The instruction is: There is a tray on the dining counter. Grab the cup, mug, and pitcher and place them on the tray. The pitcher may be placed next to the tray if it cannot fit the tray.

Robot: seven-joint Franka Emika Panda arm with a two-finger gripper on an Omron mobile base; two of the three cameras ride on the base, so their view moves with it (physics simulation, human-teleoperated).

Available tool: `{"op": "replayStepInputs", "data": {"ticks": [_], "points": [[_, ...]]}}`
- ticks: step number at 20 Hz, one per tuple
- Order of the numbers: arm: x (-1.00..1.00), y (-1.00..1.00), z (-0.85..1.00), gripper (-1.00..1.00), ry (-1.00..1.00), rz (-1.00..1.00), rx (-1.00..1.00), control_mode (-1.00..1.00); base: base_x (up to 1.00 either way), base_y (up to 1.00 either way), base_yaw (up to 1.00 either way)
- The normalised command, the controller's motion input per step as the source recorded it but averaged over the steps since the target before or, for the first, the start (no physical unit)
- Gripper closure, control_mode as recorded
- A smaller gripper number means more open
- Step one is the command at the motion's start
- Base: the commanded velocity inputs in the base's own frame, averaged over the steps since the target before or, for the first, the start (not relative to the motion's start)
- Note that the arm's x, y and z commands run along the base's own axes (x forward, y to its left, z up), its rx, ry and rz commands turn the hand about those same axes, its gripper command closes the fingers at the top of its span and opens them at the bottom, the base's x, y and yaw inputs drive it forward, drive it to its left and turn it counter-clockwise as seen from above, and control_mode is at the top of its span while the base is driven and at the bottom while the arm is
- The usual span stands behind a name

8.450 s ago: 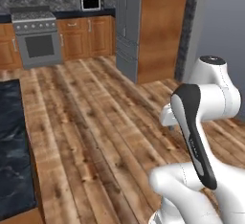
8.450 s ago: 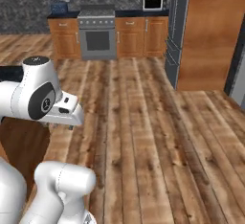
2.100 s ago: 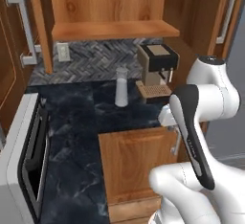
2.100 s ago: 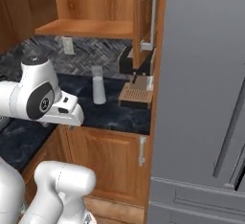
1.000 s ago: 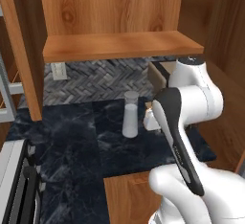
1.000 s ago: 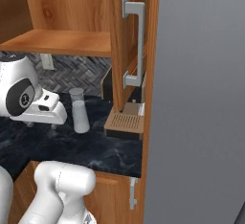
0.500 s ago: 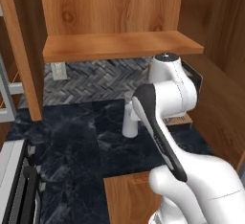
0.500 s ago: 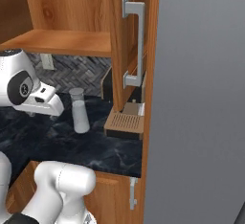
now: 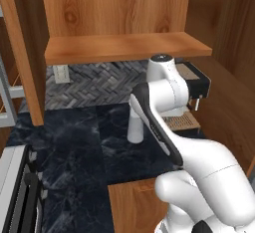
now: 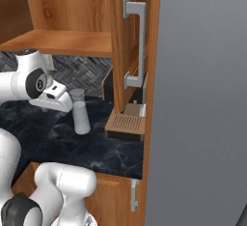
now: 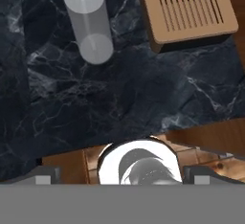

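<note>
Left base view: my arm [image 9: 164, 122] rises from lower right and bends over a black marble tabletop [image 9: 74, 142]. The pitcher [image 9: 134, 127], pale grey, stands upright on that tabletop, partly hidden behind my arm, its lower body showing. Just to the right sits a coffee machine [image 9: 191, 85] with a brown slatted drip tray [image 9: 180, 121]. A wooden shelf [image 9: 124, 45] runs above, herringbone backsplash [image 9: 99, 85] behind. An oven edge [image 9: 15, 197] is at lower left.

Right base view: the pitcher [image 10: 79, 111] stands upright on the tabletop [image 10: 96, 148], just beside my hand [image 10: 50, 97], which reaches in from the left at its top; I can't tell whether they touch. The drip tray [image 10: 126, 123] sits to the pitcher's right, apart from it, under a cabinet door with a grey handle [image 10: 137, 44]. A grey fridge wall [image 10: 202, 99] takes up the right side.

Hand view: looking down, the pitcher [image 11: 88, 19] is at upper left, the drip tray [image 11: 189, 10] at upper right, both on the tabletop [image 11: 119, 94]. A wooden cabinet front [image 11: 210, 139] shows at the lower right. My jaws are spread wide, released, holding nothing.
</note>
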Motion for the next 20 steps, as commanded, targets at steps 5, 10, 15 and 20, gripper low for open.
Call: {"op": "replayStepInputs", "data": {"ticks": [5,10,15,20], "points": [[0.33,-0.1,-0.31,-1.0,0.0,-0.01,0.0,-1.0,0.0,0.0,0.0],[0.25,-0.01,-0.26,-1.0,0.0,0.0,0.0,-1.0,0.0,0.0,0.0],[0.15,0.0,-0.2,-1.0,0.0,0.0,-0.01,-1.0,0.0,0.0,0.0],[0.23,0.01,-0.22,-1.0,0.0,0.0,-0.03,-1.0,0.0,0.0,0.0]]}}
